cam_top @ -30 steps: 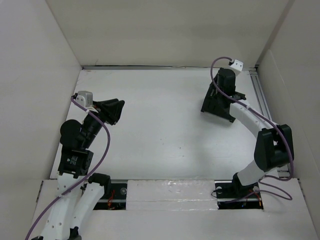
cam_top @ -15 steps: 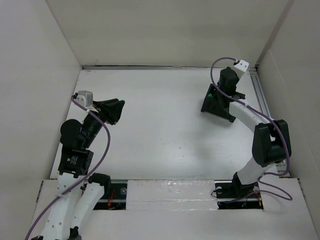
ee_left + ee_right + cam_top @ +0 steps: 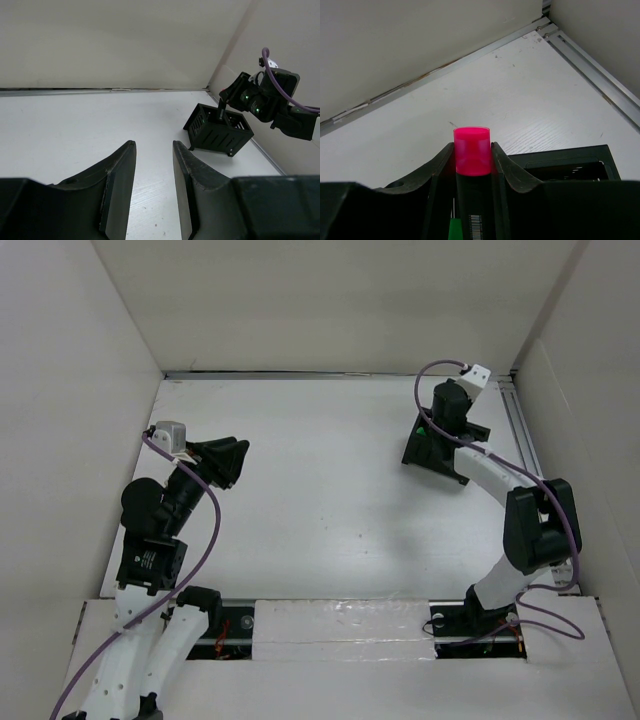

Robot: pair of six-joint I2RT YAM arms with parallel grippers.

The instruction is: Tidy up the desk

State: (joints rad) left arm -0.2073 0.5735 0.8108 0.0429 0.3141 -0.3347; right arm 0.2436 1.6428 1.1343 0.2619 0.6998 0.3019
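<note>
Right fingers (image 3: 445, 161) clamp a pink-capped marker (image 3: 471, 157), wrist now swung just above the black organizer box (image 3: 432, 452). I judge the drop imminent. The tabletop (image 3: 320, 500) lies beneath the box. Left fingers (image 3: 120, 170) are narrowly parted, well left of it.

top: overhead, whole desk (image 3: 320, 490) | left wrist: low, toward distant box (image 3: 220, 137) | right wrist: close over box
</note>
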